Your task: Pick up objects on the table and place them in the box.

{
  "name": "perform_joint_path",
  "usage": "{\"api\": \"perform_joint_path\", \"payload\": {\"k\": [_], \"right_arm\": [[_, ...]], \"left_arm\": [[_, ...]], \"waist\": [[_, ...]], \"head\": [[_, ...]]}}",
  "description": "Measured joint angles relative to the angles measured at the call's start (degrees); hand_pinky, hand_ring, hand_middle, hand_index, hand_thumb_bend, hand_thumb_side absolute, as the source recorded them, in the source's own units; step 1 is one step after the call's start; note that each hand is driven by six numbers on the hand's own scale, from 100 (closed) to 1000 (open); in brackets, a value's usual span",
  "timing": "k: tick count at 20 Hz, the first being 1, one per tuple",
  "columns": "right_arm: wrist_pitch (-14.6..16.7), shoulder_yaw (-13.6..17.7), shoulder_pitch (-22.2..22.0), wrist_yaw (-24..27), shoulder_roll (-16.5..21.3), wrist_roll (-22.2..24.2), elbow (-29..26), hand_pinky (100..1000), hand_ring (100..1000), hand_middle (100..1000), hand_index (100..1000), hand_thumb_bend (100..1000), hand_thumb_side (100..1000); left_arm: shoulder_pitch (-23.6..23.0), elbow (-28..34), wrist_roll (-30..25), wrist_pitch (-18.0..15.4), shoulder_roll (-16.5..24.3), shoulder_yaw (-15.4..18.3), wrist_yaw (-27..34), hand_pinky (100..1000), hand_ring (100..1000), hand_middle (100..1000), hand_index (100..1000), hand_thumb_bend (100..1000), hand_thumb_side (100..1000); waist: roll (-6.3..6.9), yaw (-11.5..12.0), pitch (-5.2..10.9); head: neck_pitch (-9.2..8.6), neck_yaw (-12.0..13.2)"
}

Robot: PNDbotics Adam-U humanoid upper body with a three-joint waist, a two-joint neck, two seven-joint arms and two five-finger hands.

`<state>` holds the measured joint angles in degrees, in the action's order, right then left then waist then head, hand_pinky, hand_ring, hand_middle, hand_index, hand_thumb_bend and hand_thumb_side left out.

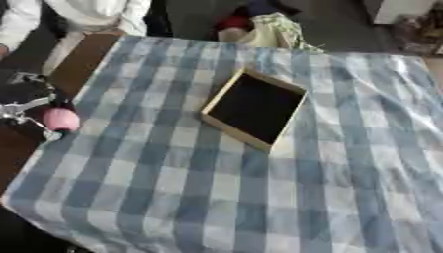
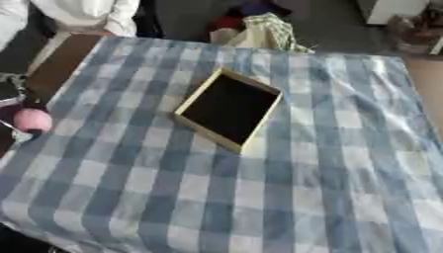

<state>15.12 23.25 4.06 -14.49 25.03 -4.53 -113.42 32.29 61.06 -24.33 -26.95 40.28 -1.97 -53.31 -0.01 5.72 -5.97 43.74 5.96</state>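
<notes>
Left eye view shows the left hand (image 1: 26,111) pinching a pink ball (image 1: 61,119) at the table's left edge; carry it right over the box (image 1: 227,94) before releasing.

The desk (image 1: 82,62) is covered by a blue-and-white checked cloth (image 1: 259,197), with a strip of brown surface left bare along its left side. A shallow box (image 1: 253,109) with a pale rim and dark inside is set askew on the cloth, near the middle.
</notes>
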Motion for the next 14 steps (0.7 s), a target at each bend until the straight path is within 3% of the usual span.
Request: {"api": "perform_joint_path", "payload": {"k": [8, 14], "right_arm": [[0.00, 0.00, -0.02, 0.00, 0.00, 0.00, 0.00, 784, 601, 666, 735, 100, 877], [-0.01, -0.01, -0.04, 0.01, 0.00, 0.03, 0.00, 784, 602, 666, 736, 100, 876]], "left_arm": [[0.39, 4.58, -1.27, -0.16, 0.05, -0.03, 2.34, 433, 612, 575, 698, 320, 129], [3.30, 8.20, -2.47, -1.44, 0.03, -1.60, 4.44, 431, 611, 574, 697, 357, 113]], "waist": [[0.17, 0.06, 0.02], [0.26, 0.10, 0.28]], "head": [[0.00, 0.01], [0.00, 0.03]]}}
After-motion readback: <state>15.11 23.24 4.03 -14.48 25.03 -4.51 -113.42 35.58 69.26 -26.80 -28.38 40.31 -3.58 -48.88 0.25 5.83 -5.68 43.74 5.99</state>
